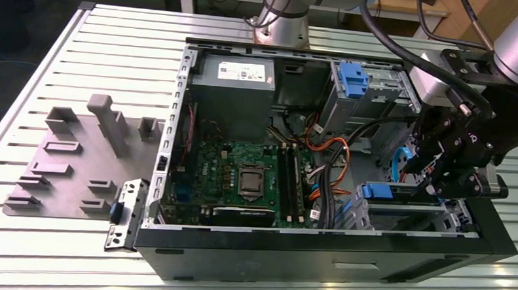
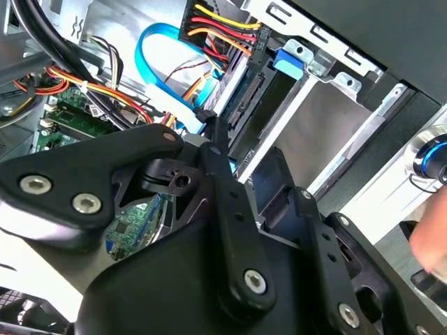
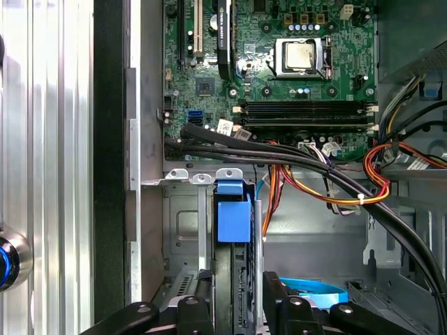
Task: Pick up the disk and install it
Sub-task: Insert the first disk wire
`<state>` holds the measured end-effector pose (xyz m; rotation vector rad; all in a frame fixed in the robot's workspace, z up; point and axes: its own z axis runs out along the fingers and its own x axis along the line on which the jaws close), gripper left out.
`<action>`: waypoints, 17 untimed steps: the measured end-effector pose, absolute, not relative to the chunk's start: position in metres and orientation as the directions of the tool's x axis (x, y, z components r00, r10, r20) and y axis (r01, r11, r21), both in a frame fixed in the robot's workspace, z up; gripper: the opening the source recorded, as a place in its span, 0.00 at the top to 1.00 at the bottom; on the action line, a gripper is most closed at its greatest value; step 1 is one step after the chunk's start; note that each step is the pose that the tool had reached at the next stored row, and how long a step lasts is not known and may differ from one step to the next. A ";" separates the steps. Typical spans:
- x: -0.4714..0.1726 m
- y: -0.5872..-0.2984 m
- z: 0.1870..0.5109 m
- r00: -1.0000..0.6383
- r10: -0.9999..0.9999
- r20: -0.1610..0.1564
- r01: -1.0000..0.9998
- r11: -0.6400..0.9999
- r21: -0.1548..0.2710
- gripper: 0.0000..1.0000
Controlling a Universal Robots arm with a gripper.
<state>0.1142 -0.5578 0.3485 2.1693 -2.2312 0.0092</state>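
The disk (image 3: 232, 216) stands on edge in the drive cage at the open computer case's front corner. Its blue carrier frame (image 1: 381, 191) points toward the motherboard. In the second wrist view its connector edge (image 2: 248, 98) and blue tab (image 2: 288, 63) show beside the cage's metal wall. My gripper (image 3: 237, 283) reaches down into the cage from above, at the exterior view's right (image 1: 434, 187). One black finger (image 3: 202, 307) sits on each flat side of the disk, and the gripper is still open around it.
Bundles of black, orange and yellow cables (image 3: 328, 174) run close past the cage, and a blue data cable (image 2: 157, 56) loops nearby. The motherboard (image 1: 240, 180) covers part of the case floor. A second blue carrier (image 1: 353, 80) sits in the upper bay. A grey fixture plate (image 1: 66, 169) lies outside the case.
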 end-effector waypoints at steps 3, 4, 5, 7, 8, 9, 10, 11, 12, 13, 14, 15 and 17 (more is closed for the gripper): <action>0.114 -0.558 0.349 -0.028 -0.999 0.025 -0.999 0.028 0.016 0.58; 0.114 -0.558 0.348 -0.028 -0.999 0.025 -0.999 0.028 0.016 0.58; 0.114 -0.558 0.349 -0.028 -0.999 0.025 -0.999 0.028 0.016 0.58; 0.114 -0.558 0.349 -0.028 -0.999 0.025 -0.999 0.028 0.016 0.58; 0.114 -0.558 0.349 -0.028 -0.999 0.025 -0.999 0.028 0.016 0.58; 0.114 -0.558 0.349 -0.028 -0.999 0.025 -0.999 0.028 0.016 0.58; 0.114 -0.558 0.348 -0.027 -0.999 0.025 -0.999 0.028 0.016 0.58; 0.114 -0.558 0.349 -0.028 -0.999 0.025 -0.999 0.028 0.016 0.58; 0.114 -0.558 0.350 -0.027 -0.999 0.025 -0.999 0.028 0.016 0.58; 0.114 -0.558 0.352 -0.028 -0.999 0.025 -0.999 0.028 0.016 0.58; 0.114 -0.558 0.354 -0.028 -0.999 0.025 -0.999 0.028 0.016 0.58; 0.114 -0.558 0.357 -0.028 -0.999 0.025 -0.999 0.028 0.016 0.58; 0.114 -0.558 0.363 -0.027 -0.999 0.025 -0.999 0.028 0.016 0.58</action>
